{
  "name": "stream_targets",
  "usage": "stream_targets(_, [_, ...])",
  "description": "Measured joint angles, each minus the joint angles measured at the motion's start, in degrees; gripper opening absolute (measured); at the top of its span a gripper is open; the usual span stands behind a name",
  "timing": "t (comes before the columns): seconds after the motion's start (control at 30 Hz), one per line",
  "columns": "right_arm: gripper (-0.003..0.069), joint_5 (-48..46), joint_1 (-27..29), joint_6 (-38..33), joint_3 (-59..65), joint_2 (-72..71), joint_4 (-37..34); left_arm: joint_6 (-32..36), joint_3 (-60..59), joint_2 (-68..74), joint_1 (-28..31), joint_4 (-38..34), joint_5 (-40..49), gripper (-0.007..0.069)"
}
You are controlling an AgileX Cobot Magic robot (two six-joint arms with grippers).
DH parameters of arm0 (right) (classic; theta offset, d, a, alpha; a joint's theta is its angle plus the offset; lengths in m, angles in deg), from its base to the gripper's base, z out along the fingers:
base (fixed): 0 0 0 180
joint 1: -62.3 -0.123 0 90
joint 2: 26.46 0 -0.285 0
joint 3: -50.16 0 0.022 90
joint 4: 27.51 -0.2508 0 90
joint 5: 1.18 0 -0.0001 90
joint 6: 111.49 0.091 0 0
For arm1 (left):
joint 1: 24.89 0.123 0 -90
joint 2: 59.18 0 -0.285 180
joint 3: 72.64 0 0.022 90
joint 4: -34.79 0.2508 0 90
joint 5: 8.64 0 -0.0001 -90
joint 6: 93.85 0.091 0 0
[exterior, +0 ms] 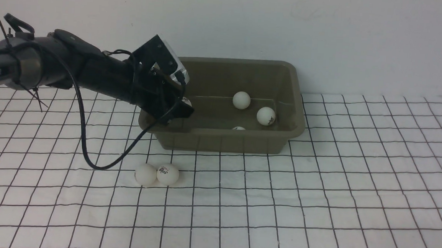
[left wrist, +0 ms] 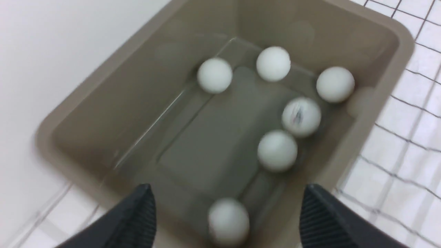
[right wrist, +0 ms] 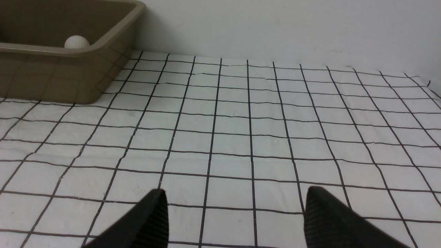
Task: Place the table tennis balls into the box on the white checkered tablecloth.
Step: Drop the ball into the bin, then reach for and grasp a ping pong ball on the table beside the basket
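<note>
My left pincer hangs spread wide over the box, a blurred ball just below it
That ball could bounce off the near wall and out; two balls wait touching on the cloth

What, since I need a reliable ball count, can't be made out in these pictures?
Front view: the left end effector covers the left end of the box, and the near wall hides all but the top of the sunken ball.
Left wrist view: motion blur smears the lowest ball, so resting or falling is unclear.
Right wrist view: the frame edge cuts the box, and its rim hides most of the rim ball.
</note>
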Motion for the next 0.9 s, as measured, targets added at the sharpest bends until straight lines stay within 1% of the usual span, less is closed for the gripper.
stream_targets(0.07, [0.0482,0.0,0.0,0.0,0.0,0.0,0.0,-3.9,0.0,-1.2,1.6,1.6,3.1,0.0488])
stream_targets(0.17, [0.0482,0.0,0.0,0.0,0.0,0.0,0.0,-9.7,0.0,-2.5,4.1,4.2,10.1,0.0477])
stream_targets(0.33, [0.0482,0.0,0.0,0.0,0.0,0.0,0.0,-16.0,0.0,-3.5,4.8,8.6,14.7,0.0454])
stream_targets(0.53, [0.0482,0.0,0.0,0.3,0.0,0.0,0.0,-21.1,-1.8,-5.4,3.6,11.5,15.1,0.0426])
stream_targets(0.7, [0.0482,0.0,0.0,0.5,0.0,0.0,0.0,-25.6,-6.0,-7.4,1.3,17.6,15.1,0.0415])
stream_targets(0.8, [0.0482,0.0,0.0,0.7,0.0,0.0,0.0,-27.4,-9.1,-8.3,0.0,20.2,14.8,0.0415])
stream_targets(0.9, [0.0482,0.0,0.0,0.7,0.0,0.0,0.0,-28.5,-12.6,-8.6,-1.4,22.4,12.7,0.0415])
